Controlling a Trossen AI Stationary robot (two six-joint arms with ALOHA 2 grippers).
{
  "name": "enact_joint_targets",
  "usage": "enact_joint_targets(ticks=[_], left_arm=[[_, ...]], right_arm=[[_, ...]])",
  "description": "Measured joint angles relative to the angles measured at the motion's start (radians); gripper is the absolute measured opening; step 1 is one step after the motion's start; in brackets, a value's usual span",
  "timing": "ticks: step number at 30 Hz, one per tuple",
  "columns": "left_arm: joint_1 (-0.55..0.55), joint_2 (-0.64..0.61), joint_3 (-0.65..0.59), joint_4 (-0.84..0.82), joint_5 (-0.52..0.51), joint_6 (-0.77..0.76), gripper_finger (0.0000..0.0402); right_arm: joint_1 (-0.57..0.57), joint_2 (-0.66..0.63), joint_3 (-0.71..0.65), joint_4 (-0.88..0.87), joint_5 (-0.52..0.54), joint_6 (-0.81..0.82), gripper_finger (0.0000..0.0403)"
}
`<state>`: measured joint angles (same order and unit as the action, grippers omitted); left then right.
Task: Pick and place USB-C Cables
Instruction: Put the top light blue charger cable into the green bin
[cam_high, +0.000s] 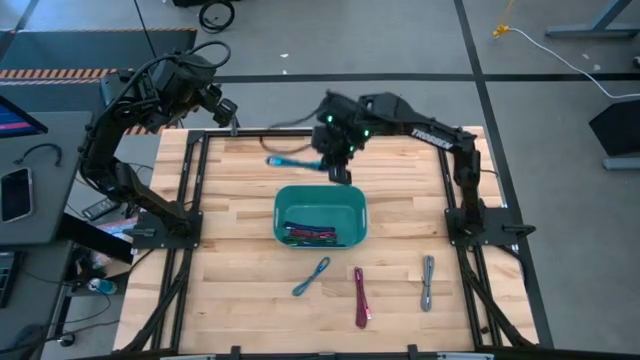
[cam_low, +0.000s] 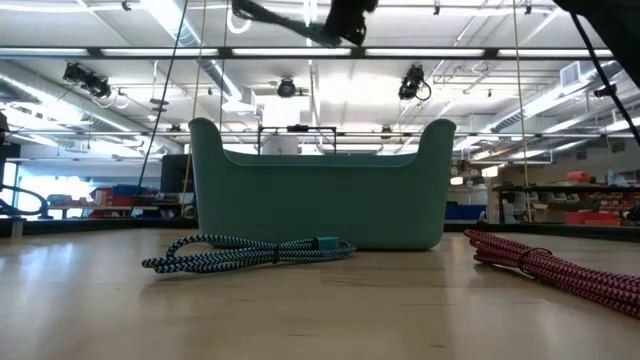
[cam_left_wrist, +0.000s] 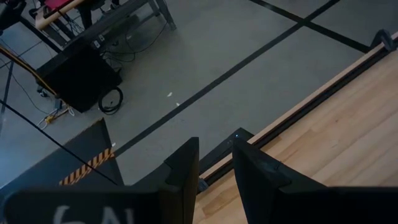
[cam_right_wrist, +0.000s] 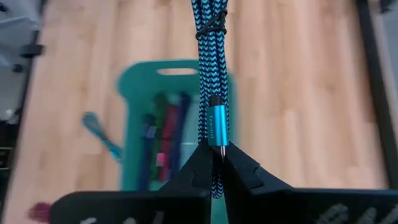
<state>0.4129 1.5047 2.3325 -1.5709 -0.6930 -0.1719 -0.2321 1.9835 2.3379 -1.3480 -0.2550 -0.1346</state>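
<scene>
Overhang is the risk: right end effector (cam_right_wrist: 217, 163), clenched on the bright blue cable (cam_right_wrist: 212, 68) just beyond the teal bin (cam_high: 320, 213), may drop it across the rim.

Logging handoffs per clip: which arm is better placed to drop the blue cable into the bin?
Right. Its end effector is shut on the blue cable, just beyond the teal bin. The left end effector is parked off the table's far-left corner.
</scene>
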Motion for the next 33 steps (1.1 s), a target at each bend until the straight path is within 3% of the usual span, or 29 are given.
enact_joint_targets(ticks=[3,12,19,25,33], left_arm=[[0.0,0.0,0.0,0.0,0.002,0.0,0.0105],[-0.001,0.0,0.0,0.0,0.119,0.0,0.0105],[-0.001,0.0,0.0,0.0,0.121,0.002,0.0105],[-0.001,0.0,0.0,0.0,0.121,0.003,0.0105],[-0.001,0.0,0.0,0.0,0.121,0.003,0.0105]], right_arm=[[0.068,0.0,-0.004,0.005,0.013,0.064,0.0015],[0.26,0.007,-0.008,-0.083,0.196,0.292,0.0015],[0.342,0.011,-0.184,-0.076,0.264,0.422,0.0015],[0.326,0.013,-0.424,0.065,0.255,0.403,0.0015],[0.217,0.013,-0.633,0.247,0.178,0.375,0.0015]])
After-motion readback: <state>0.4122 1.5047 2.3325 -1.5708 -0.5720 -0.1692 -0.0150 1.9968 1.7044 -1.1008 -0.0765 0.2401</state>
